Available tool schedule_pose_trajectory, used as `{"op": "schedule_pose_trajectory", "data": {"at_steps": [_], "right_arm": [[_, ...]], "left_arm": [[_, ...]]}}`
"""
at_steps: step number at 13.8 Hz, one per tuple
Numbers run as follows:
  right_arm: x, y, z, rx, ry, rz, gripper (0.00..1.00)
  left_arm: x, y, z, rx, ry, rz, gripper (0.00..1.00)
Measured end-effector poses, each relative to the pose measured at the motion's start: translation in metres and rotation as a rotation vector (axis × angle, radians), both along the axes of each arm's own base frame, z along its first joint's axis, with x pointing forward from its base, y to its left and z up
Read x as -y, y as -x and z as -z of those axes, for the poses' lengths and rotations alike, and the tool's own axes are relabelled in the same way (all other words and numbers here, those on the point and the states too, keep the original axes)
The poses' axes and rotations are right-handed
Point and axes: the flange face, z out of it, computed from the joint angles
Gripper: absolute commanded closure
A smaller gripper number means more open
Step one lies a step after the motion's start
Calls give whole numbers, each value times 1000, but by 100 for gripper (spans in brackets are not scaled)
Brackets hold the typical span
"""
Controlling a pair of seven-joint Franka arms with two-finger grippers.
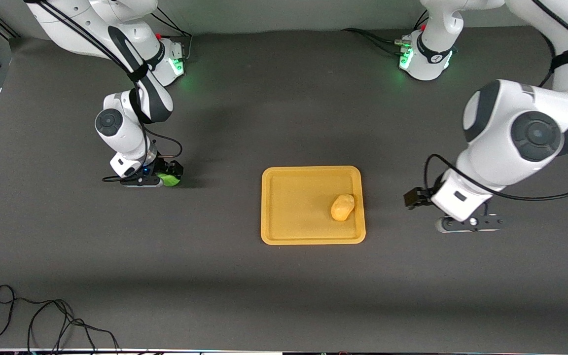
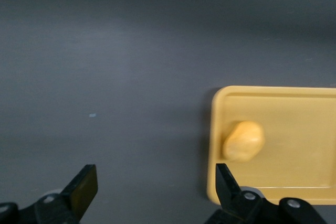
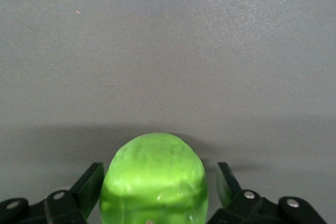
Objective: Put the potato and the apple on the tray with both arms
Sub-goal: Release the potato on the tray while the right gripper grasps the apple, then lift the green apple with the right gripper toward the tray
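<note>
The yellow-orange potato [image 1: 342, 207] lies on the orange-yellow tray [image 1: 294, 209], near the rim toward the left arm's end. It also shows in the left wrist view [image 2: 243, 140] on the tray [image 2: 299, 124]. My left gripper [image 1: 414, 198] hangs open and empty over the bare table beside the tray; its open fingers [image 2: 84, 187] show in the left wrist view. The green apple [image 1: 169, 179] sits on the table toward the right arm's end. My right gripper [image 1: 165, 176] is down around it, jaws open on either side of the apple [image 3: 153, 179] with a small gap.
A loose black cable [image 1: 42, 315] lies on the table edge nearest the front camera, at the right arm's end. The two green-lit arm bases [image 1: 175, 61] stand along the table's back edge.
</note>
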Motion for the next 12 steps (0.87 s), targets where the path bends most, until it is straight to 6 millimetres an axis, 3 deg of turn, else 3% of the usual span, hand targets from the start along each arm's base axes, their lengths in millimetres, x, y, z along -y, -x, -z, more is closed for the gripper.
{"op": "schedule_pose_trajectory", "data": {"at_steps": [4,6,8,12], "right_arm": [[-1,-4,-2,13,-2,0,52],[-3,-15,-19,30,-7,0,52],[-8,-37,-60,18,-9,0,52],[-29,-99,-186,-41,-4,-8,52]], "left_arm": [[-101,10,-43,-21,-26,29,0],[-133,18,-65,1,-33,56,0],[-149,23,-74,14,-37,82,0],[-146,23,-73,13,-36,111,0]]}}
